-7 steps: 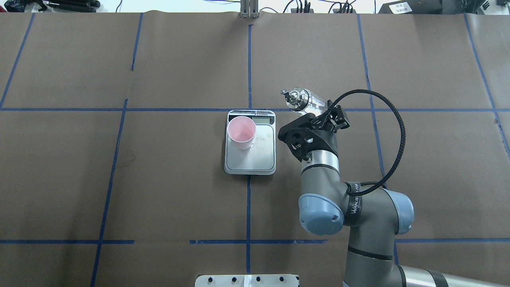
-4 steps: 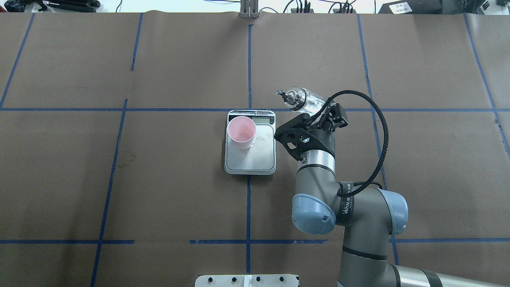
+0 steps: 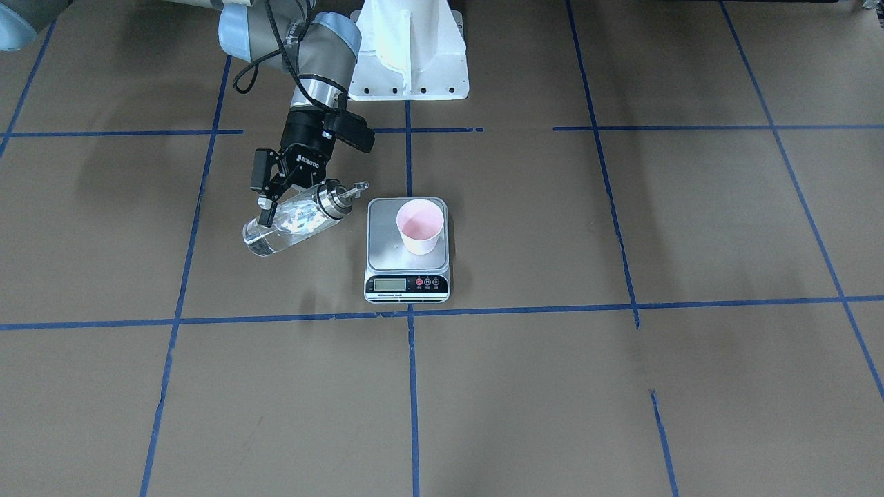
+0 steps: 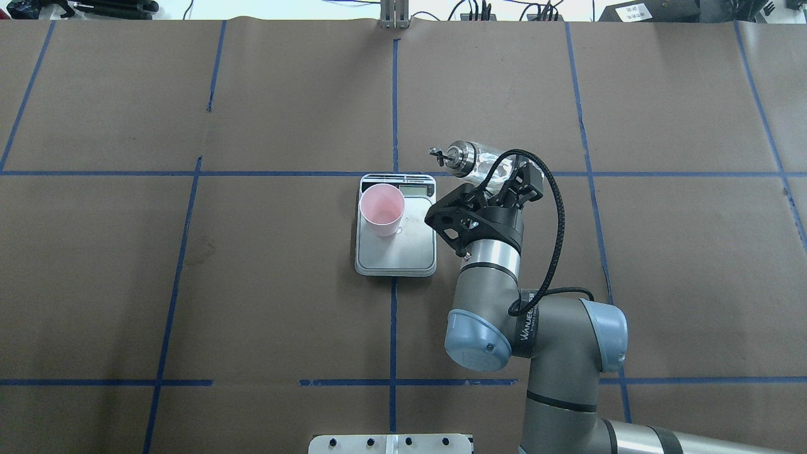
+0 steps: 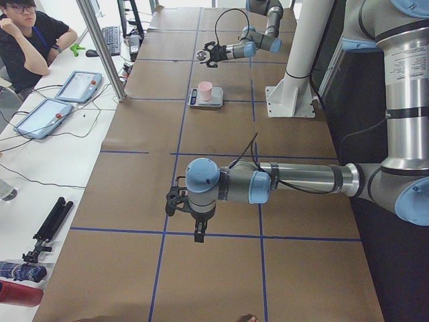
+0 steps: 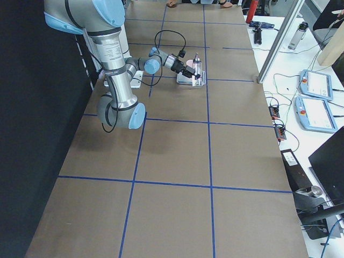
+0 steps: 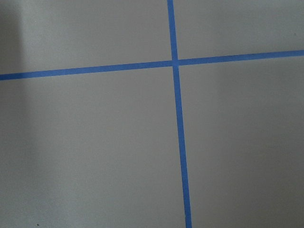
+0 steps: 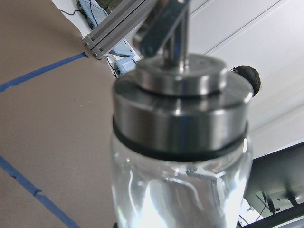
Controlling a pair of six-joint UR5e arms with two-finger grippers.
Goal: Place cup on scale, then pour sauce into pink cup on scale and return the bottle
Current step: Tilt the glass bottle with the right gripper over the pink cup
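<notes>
Because the cup (image 3: 420, 226) already stands on the scale (image 3: 385, 243) at frame centre, we hold the bottle (image 3: 293, 222) clamped in our right gripper (image 3: 280, 200) just left of it in frame, spout tilted toward the cup for pouring

Scale (image 4: 406, 244) on blue-taped brown table (image 4: 265, 284)

You are seeing the cup (image 4: 381, 210) showing pink inside, white outside; the scale (image 4: 403, 249) steel-grey, black at its six o'clock edge; the bottle (image 3: 289, 224) clear, capped silver and black; the brown table (image 4: 284, 265) carrying blue lines (image 4: 393, 94).
</notes>
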